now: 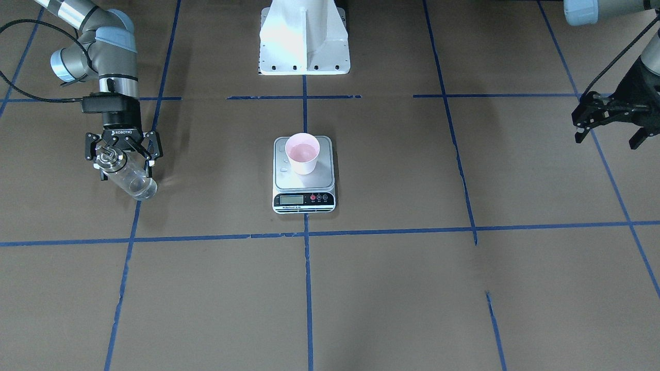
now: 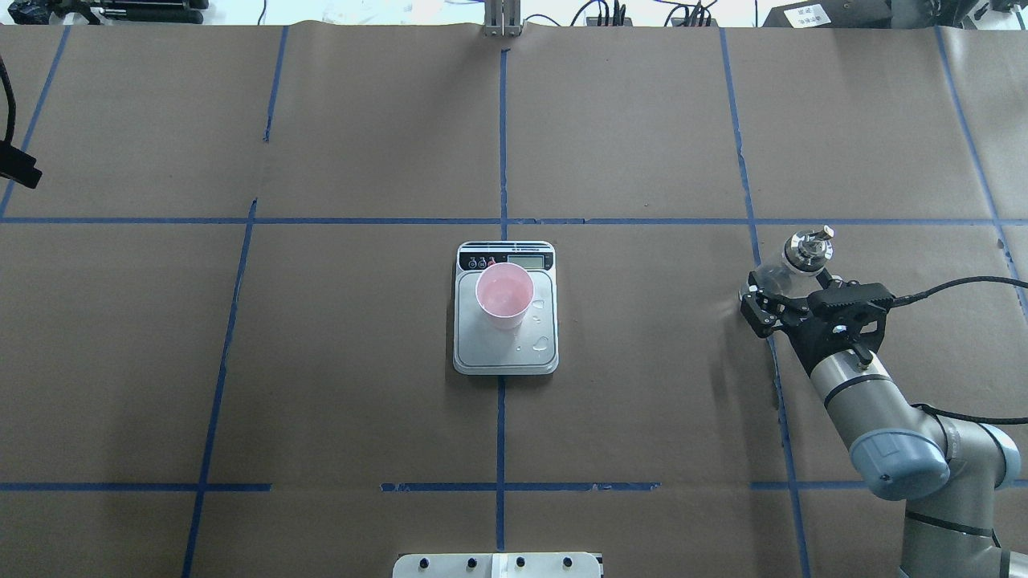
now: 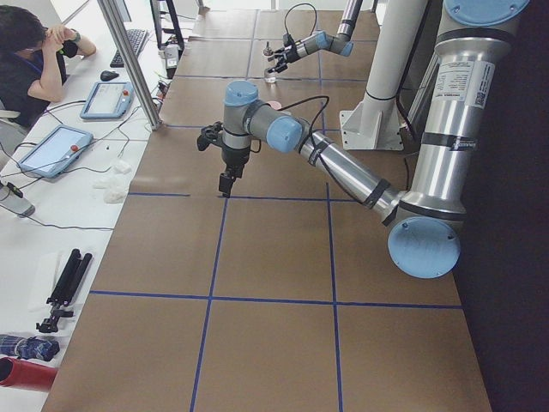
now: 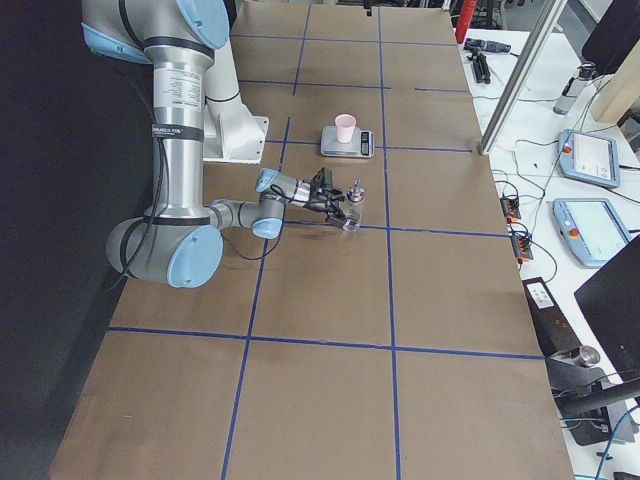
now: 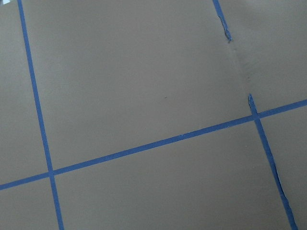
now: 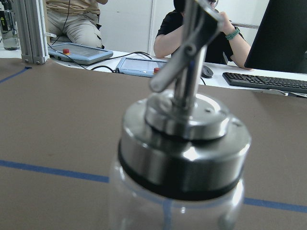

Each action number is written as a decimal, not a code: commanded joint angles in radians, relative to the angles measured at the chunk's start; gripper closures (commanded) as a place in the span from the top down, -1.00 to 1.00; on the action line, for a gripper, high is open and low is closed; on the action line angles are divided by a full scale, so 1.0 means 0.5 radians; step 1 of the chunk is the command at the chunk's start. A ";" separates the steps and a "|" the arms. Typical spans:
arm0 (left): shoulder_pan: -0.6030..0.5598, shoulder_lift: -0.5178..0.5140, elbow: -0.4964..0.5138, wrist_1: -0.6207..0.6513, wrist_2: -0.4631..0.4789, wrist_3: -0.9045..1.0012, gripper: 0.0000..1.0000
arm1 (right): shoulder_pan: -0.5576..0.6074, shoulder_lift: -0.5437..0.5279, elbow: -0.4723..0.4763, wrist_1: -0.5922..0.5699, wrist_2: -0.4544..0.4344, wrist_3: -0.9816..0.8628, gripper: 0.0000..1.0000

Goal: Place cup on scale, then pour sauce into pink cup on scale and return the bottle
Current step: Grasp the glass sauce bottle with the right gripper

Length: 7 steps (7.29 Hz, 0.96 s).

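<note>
Looks to be about to grasp the bottle (image 1: 129, 178), to pick it up. Has the right gripper (image 1: 124, 154) open around it, just starting to close, with the bottle upright, low at the table (image 2: 642, 401) far out on the right, well apart from the scale (image 2: 498, 353). Has the pink cup (image 2: 504, 293) upright on the plate's display end, droplets (image 2: 540, 343) beside it. Hangs the left gripper (image 1: 608, 139) spread and empty, far left. Next calls for closing on the bottle, then lifting it.

Scale (image 1: 304, 181) readout too small to read
</note>
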 commanded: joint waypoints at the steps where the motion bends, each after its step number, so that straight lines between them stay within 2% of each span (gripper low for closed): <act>1: 0.000 0.000 0.003 0.000 0.000 -0.001 1.00 | 0.020 0.031 -0.004 0.000 0.021 -0.001 0.19; 2: 0.000 0.000 0.000 0.003 0.000 -0.007 1.00 | 0.039 0.049 -0.004 0.003 0.028 -0.004 -0.92; 3: 0.000 0.000 0.000 0.003 0.000 -0.007 1.00 | 0.081 0.056 0.009 0.006 0.094 -0.065 -1.00; 5: 0.000 0.000 -0.003 0.000 -0.003 -0.007 1.00 | 0.253 0.132 0.048 0.058 0.279 -0.377 -1.00; 7: -0.040 0.006 -0.006 0.003 -0.010 0.035 1.00 | 0.266 0.138 0.128 0.028 0.258 -0.446 -1.00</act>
